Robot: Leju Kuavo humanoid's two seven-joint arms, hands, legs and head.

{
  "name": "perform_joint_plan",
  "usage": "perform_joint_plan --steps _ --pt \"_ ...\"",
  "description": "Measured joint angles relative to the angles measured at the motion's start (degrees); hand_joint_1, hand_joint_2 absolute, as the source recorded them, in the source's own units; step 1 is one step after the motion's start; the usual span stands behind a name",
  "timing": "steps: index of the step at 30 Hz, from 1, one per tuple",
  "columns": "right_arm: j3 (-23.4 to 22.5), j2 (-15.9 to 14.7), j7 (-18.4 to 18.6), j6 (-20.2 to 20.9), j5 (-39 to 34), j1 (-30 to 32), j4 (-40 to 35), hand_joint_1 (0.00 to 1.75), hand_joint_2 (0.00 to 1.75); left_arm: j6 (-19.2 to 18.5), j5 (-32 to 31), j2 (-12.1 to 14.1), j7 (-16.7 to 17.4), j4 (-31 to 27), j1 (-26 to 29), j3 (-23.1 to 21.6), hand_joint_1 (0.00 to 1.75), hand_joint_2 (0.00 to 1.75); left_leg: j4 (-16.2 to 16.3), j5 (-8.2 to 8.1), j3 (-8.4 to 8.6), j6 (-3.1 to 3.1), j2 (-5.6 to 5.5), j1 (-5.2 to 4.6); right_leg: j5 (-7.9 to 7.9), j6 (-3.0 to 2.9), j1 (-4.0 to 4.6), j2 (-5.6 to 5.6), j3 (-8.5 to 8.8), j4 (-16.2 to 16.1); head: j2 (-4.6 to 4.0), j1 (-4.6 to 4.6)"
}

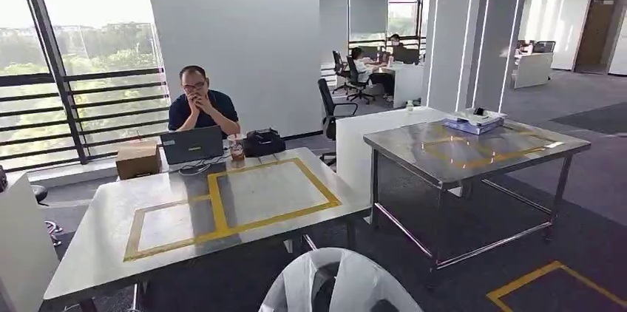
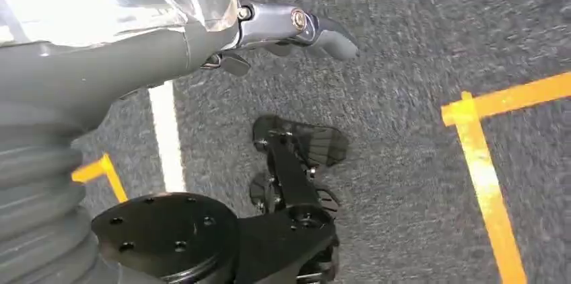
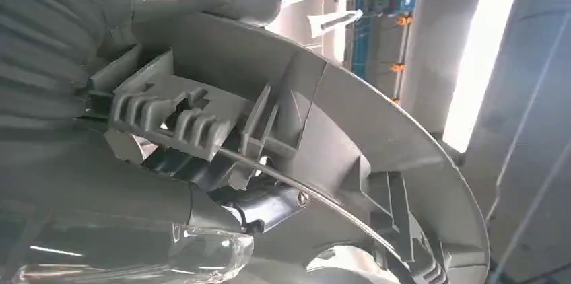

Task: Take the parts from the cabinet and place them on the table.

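Right now your right hand grips a grey curved plastic part, ribbed side toward the wrist camera, its arc sweeping away from the hand. Your left hand hangs over carpet; whether it's spread you can't tell. Ahead stands the taped table.

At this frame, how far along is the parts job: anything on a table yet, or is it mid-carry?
Mid-carry. The right robot hand holds a grey curved plastic part, whose rim shows low in the head view, so pickup looks done. The left robot hand hangs empty over the carpet. The near table with yellow tape holds no part yet; placing remains.
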Motion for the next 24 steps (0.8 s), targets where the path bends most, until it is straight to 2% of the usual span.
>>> perform_joint_plan --steps 1,2,3,4,5,6,7,8,9,11,12,13,14,15,17,18,19,20,22,23,24 --pt "-0.1 0.0 -0.1 0.2 0.2 -0.3 -0.2 1.75 1.75 -0.2 0.0 0.0 0.0 0.0 0.0 0.0 0.0 1.75 4.8 -2.01 -2.31 -0.22 0.07 0.14 0.0 0.0 0.08 0.0 -0.04 0.0 0.0 -0.05" --pt "-0.1 0.1 -0.1 0.3 0.3 -0.7 -0.4 1.75 1.75 -0.2 0.0 0.0 0.0 0.0 0.0 0.0 0.0 1.75 8.7 -3.15 -4.32 -0.36 0.16 0.24 -0.01 0.0 0.13 0.0 -0.06 0.0 0.0 -0.02" --pt "-0.1 0.2 -0.1 0.3 0.6 -1.2 -0.5 1.75 1.75 -0.2 0.0 0.0 0.1 0.0 0.0 0.0 0.0 1.75 10.4 -3.0 -5.38 -0.37 0.29 0.26 -0.11 -0.1 0.16 0.01 -0.02 0.0 0.0 -0.05" --pt "-0.1 0.3 -0.1 0.3 0.8 -1.5 -0.6 1.75 1.75 -0.2 0.0 0.0 0.1 0.0 0.0 0.0 0.0 1.75 9.2 -1.83 -5.01 -0.28 0.31 0.26 -0.13 -0.1 0.18 0.01 0.08 0.0 0.0 -0.02" --pt "0.0 0.4 -0.2 0.3 1.2 -1.8 -0.7 1.75 1.75 -0.2 0.0 0.0 0.1 0.0 0.0 0.1 0.0 1.75 6.1 0.24 -3.67 -0.11 0.31 0.25 -0.16 -0.1 0.22 0.02 0.18 0.0 0.0 -0.02" --pt "0.0 0.4 -0.4 0.3 1.7 -2.3 -1.0 1.75 1.75 -0.2 0.0 0.0 0.1 0.0 0.0 0.1 0.0 1.75 0.5 3.2 -1.01 0.23 0.32 0.18 -0.22 -0.07 0.33 0.05 0.33 0.0 0.0 -0.03" --pt "0.0 0.4 -0.5 0.3 1.9 -2.6 -1.3 1.75 1.75 -0.2 0.0 0.0 0.1 0.0 0.0 0.2 0.0 1.75 -5.1 5.55 1.74 0.86 0.38 0.02 -0.27 0.02 0.36 0.06 0.48 0.0 0.0 -0.05" --pt "0.0 0.4 -0.9 0.3 2.1 -2.8 -1.5 1.75 1.75 -0.3 -0.1 0.2 0.1 0.0 -0.1 0.3 0.0 1.75 -7.8 5.07 3.13 1.28 0.71 -0.34 -0.29 0.09 0.36 0.03 0.5 -0.1 0.0 0.02" --pt "-0.1 0.4 -1.4 0.3 2.5 -3.0 -1.7 1.75 1.75 -0.4 -0.2 0.1 0.2 -0.1 -0.1 0.4 0.0 1.75 -8.0 5.01 2.95 1.44 0.86 -0.63 -0.36 0.39 0.61 0.02 0.35 -0.1 0.0 0.04" --pt "0.0 0.5 -1.9 0.3 3.1 -3.2 -1.9 1.75 1.75 -0.4 -0.3 0.1 0.3 -0.1 0.1 0.8 0.0 1.75 -8.0 4.95 2.82 1.68 0.76 -0.95 -0.35 1.01 0.25 -0.05 0.33 -0.2 0.0 0.06" --pt "0.1 0.6 -2.0 0.3 3.5 -3.3 -2.2 1.75 1.75 -0.5 -0.4 0.1 0.4 -0.1 0.2 0.9 0.0 1.75 -8.2 5.04 2.84 2.0 0.71 -1.06 -0.22 1.4 0.24 -0.07 0.5 -0.5 0.0 0.02" --pt "0.2 0.9 -1.9 0.2 3.9 -3.4 -2.6 1.75 1.75 -0.7 -0.5 0.0 0.5 -0.2 0.2 1.1 0.0 1.75 -9.8 6.04 4.28 2.63 0.58 -0.18 -0.42 1.57 0.41 -0.11 0.33 -0.2 0.02 -0.05" --pt "0.3 1.0 -1.8 0.0 4.3 -3.8 -2.8 1.75 1.75 -0.9 -0.6 0.0 0.6 -0.3 0.3 1.1 0.0 1.75 -10.5 6.11 4.74 2.79 0.6 -0.4 -1.23 1.45 0.54 -0.06 -0.24 1.4 0.0 0.04" --pt "0.5 1.1 -1.7 -0.2 4.4 -4.4 -3.0 1.75 1.75 -0.9 -0.6 0.0 0.6 -0.3 0.2 1.2 0.0 1.75 -10.5 6.34 4.87 3.06 0.64 -0.4 -2.98 1.06 0.5 0.01 -2.02 5.0 0.0 0.11" --pt "0.8 1.3 -1.5 -0.3 4.5 -5.1 -3.0 1.75 1.75 -1.3 -0.7 -0.1 0.8 -0.3 0.2 1.4 0.0 1.75 -10.5 6.23 4.88 3.13 0.55 -0.51 -6.34 0.9 0.47 0.03 -7.02 14.4 0.0 0.17" --pt "1.0 1.4 -1.4 -0.3 4.5 -5.3 -3.0 1.75 1.75 -1.3 -0.7 -0.2 0.9 -0.3 0.3 1.6 0.0 1.75 -10.4 6.2 4.87 3.14 0.43 -0.54 -7.03 1.14 0.47 0.02 -8.78 17.5 0.0 0.17" --pt "1.1 1.4 -1.3 -0.5 4.5 -5.4 -3.0 1.75 1.75 -1.4 -0.7 -0.3 1.0 -0.3 0.4 1.6 0.0 1.75 -10.4 6.13 4.94 3.13 0.22 -0.54 -6.55 1.53 0.45 0.02 -9.26 17.6 0.0 0.24" --pt "1.1 1.4 -1.3 -0.5 4.5 -5.6 -3.0 1.75 1.75 -1.4 -0.7 -0.3 1.0 -0.4 0.4 1.6 0.0 1.75 -10.4 6.03 5.07 3.03 0.03 -0.53 -5.05 2.03 0.41 0.02 -8.21 15.0 0.0 0.26" --pt "1.3 1.4 -1.3 -0.6 4.3 -6.4 -3.0 1.75 1.75 -1.4 -0.7 -0.5 1.3 -0.5 0.7 1.7 0.0 1.75 -10.0 5.56 5.38 2.57 -0.32 -0.47 -0.21 2.99 0.24 0.01 -3.03 3.9 0.0 0.3" --pt "1.5 1.4 -1.3 -0.6 4.2 -6.7 -3.0 1.75 1.75 -1.4 -0.8 -0.6 1.6 -0.8 0.9 1.7 0.0 1.75 -9.5 5.17 5.32 2.24 -0.4 -0.51 1.09 2.77 0.15 -0.01 -1.04 -0.7 0.0 0.35" --pt "1.6 1.4 -1.3 -0.7 4.1 -6.9 -3.0 1.75 1.75 -1.4 -0.8 -0.6 1.8 -1.1 1.1 1.8 0.0 1.75 -9.1 4.68 5.08 1.84 -0.47 -1.05 1.16 2.07 0.45 0.06 -0.48 -0.7 0.0 0.33"
